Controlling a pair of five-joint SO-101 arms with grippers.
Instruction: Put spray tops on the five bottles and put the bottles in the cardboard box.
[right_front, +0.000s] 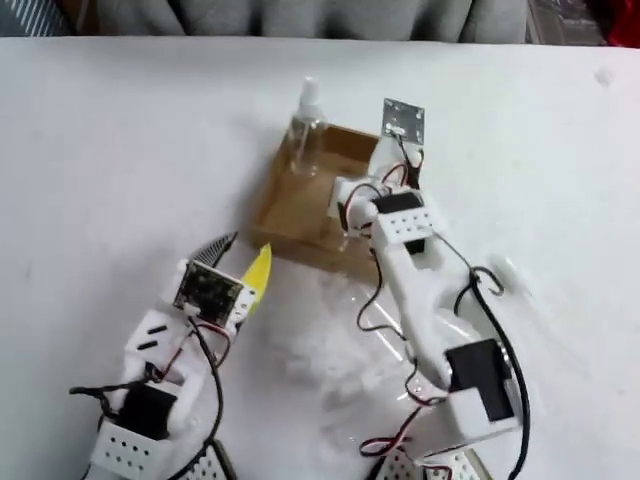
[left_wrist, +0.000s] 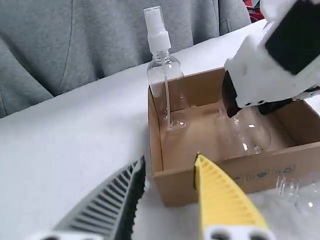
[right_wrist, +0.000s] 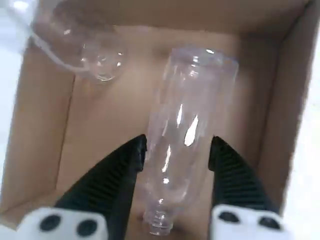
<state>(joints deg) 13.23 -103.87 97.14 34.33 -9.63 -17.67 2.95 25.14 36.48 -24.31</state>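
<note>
At the left, the left gripper (right_front: 248, 247) (left_wrist: 170, 164) hangs low over the white table (right_front: 120, 150), its grey and yellow jaws standing apart with nothing between them. Just ahead of its tips is the near wall of the cardboard box (right_front: 290, 218) (left_wrist: 220, 176) (right_wrist: 40, 125), close to that wall but not touching it. Beyond the tips, in the box's far corner on this gripper's side, the capped bottle (right_front: 305, 125) (left_wrist: 163, 67) (right_wrist: 95, 55) stands upright on the box floor, its white spray top rising above the rim. Off to the yellow jaw's side, a loose bottle (left_wrist: 300, 192) of clear plastic lies on the table just outside the near wall; its details are too blurred to tell. Further right, the right arm (right_front: 410, 260) reaches over the near wall and down into the box. The right gripper (right_wrist: 178, 145) is open above the bare bottle (right_wrist: 185, 130) (left_wrist: 250, 132), one black jaw to each side of the clear body. This bottle has an open neck with no spray top. The neck points back toward the wrist, and the base points away from the jaws. It sits inside the box, apart from the capped bottle, on the side away from the left gripper
</note>
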